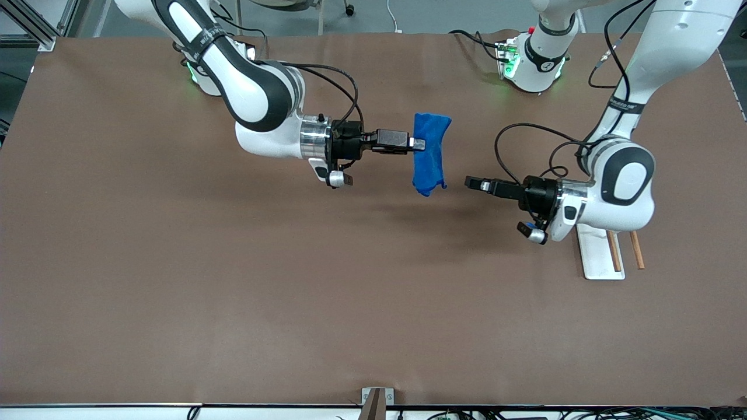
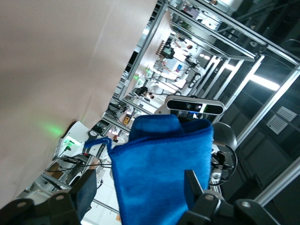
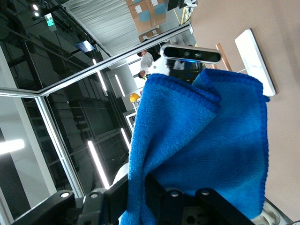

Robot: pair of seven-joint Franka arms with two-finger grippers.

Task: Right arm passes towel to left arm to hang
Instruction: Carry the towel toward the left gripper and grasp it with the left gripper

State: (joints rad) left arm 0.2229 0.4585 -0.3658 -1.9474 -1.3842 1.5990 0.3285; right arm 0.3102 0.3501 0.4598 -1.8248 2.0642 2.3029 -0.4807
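The right gripper (image 1: 415, 143), reached out level over the middle of the tabletop (image 1: 175, 291), is seen with its fingers pinched on the towel (image 1: 430, 153), which hangs folded in the air with its loose end drooping toward six o'clock. At roughly four o'clock from the towel, just apart from it, the left gripper (image 1: 474, 184) is held pointing at the cloth, and its fingers (image 2: 192, 185) appear to be spread, though only their bases are seen clearly. A white stand (image 1: 598, 251) with two wooden rods is partly hidden under the left arm (image 1: 621, 175).
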